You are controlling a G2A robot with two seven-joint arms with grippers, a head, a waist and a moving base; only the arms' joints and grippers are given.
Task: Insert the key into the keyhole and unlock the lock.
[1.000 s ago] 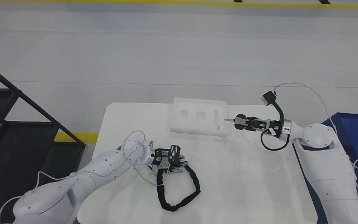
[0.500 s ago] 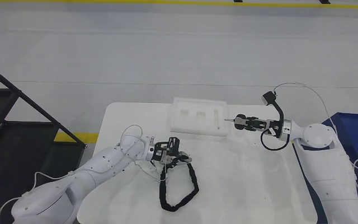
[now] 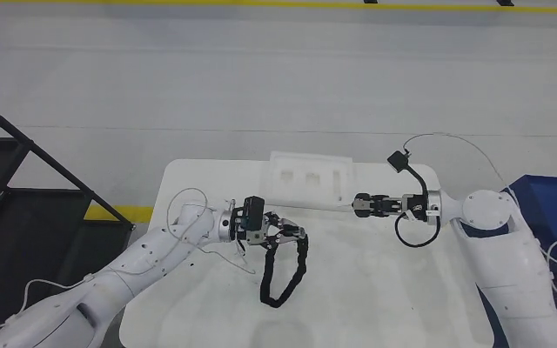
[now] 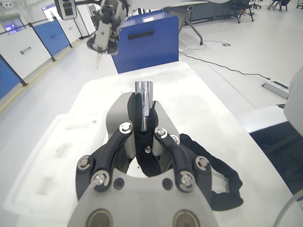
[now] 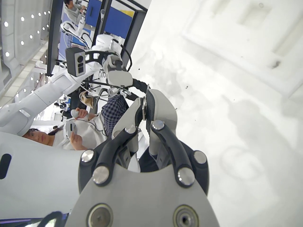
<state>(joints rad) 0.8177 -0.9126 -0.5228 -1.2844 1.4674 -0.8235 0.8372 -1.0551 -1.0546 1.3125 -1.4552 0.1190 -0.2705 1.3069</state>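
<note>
— Holding what in the left gripper?

— The lock, pinched by its chrome barrel; closed down with the jaws almost fully, dark sleeve squeezed in alongside; open end aimed out toward the right gripper, presumably to offer the keyhole head-on; no telling the slot itself from here.

— And the rest of it?

— Left to droop as a black sleeved loop; hanging from the grip, lower end clear of the table; probably kept slack so as not to pull the barrel off line.

— Where to look for the key?

— In the right gripper; nipped by its head, jaws all but meeting on it; blade poking out past the fingertips; held in the air well apart from the barrel, near the front corner of the foam tray; not yet in the keyhole.

— Why carry both clear of the table?

— Seemingly to meet in mid-air; easier to line blade with bore when free to tilt either wrist.

— Anything to watch?

— A thin blade and a round, shiny barrel; likely to slip or twist in the grip under any sideways push; best to square up first, then ease in.
</note>
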